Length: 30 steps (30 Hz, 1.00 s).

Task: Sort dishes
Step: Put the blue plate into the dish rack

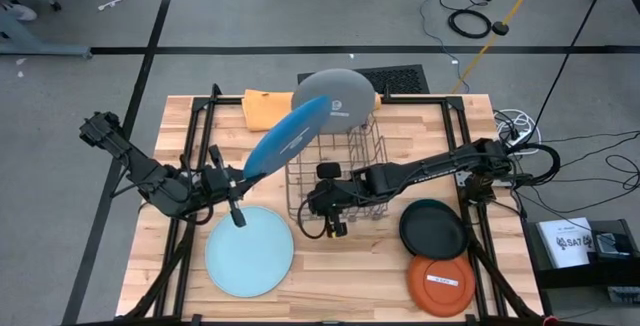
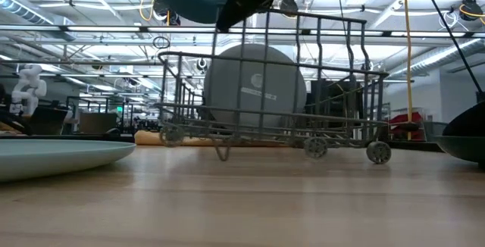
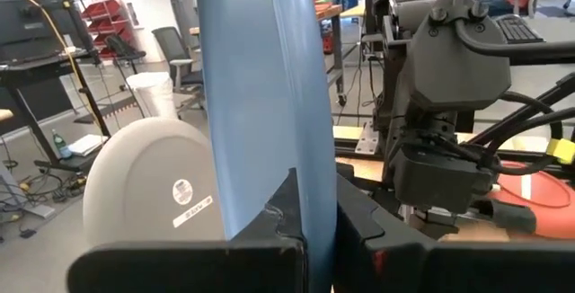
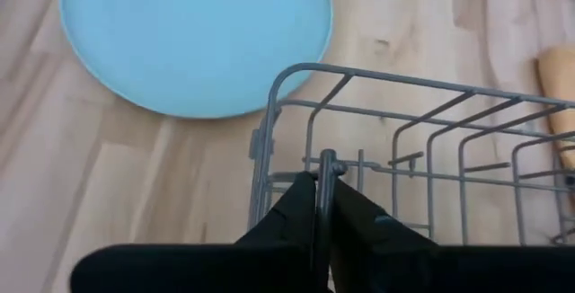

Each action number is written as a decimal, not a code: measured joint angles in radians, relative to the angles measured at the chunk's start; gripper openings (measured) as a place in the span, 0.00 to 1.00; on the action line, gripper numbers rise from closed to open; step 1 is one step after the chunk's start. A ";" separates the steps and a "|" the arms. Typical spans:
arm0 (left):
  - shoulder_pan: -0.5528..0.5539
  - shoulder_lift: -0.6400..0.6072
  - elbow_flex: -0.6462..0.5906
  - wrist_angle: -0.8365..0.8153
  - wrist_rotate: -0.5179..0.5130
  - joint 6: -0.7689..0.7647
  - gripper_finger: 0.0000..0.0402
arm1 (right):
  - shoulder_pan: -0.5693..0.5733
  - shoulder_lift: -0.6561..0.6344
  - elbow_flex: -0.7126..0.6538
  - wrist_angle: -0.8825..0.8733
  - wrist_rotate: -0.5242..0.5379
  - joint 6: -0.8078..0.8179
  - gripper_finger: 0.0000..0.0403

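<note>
My left gripper [image 1: 238, 179] is shut on a large blue plate [image 1: 285, 138], which it holds on edge in the air over the wire rack's [image 1: 335, 181] far left corner. A grey plate [image 1: 335, 96] stands on its rim in the rack's far end and leans back. A light blue plate [image 1: 250, 251] lies flat on the table at the near left. A black plate [image 1: 433, 228] and an orange plate [image 1: 440, 283] lie flat at the near right. My right gripper [image 1: 316, 206] is at the rack's near left part, shut on one of its wires. My left gripper pinches the blue plate's rim [image 3: 301, 205] between its two fingers, coming level from the table's left. The plate stands on edge and slants up and away from the fingers, lifted clear above the rack. My right gripper pinches a thin upright wire [image 4: 326, 160] near the rack's near left corner between its two fingers. The fingers slant down from the table's right side. The rack stands on the table.
An orange cloth [image 1: 265, 106] lies at the table's far edge, left of the grey plate. Bare wood shows in front of the rack [image 1: 350, 266]. Black frame rails [image 1: 190, 116] run along the table's left and right sides.
</note>
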 joint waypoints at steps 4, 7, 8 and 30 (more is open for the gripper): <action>0.000 -0.002 0.000 -0.019 0.001 -0.020 0.04 | 0.005 0.011 0.000 0.035 -0.024 0.033 0.04; 0.000 -0.006 0.000 -0.023 0.001 -0.020 0.04 | 0.013 0.011 0.001 0.042 -0.032 0.039 0.10; 0.000 -0.008 0.000 -0.023 0.001 -0.020 0.04 | 0.016 0.011 0.001 0.048 -0.033 0.040 0.13; 0.065 -0.075 0.000 -0.028 0.180 -0.019 0.04 | 0.083 0.005 0.239 -0.112 0.045 -0.080 0.60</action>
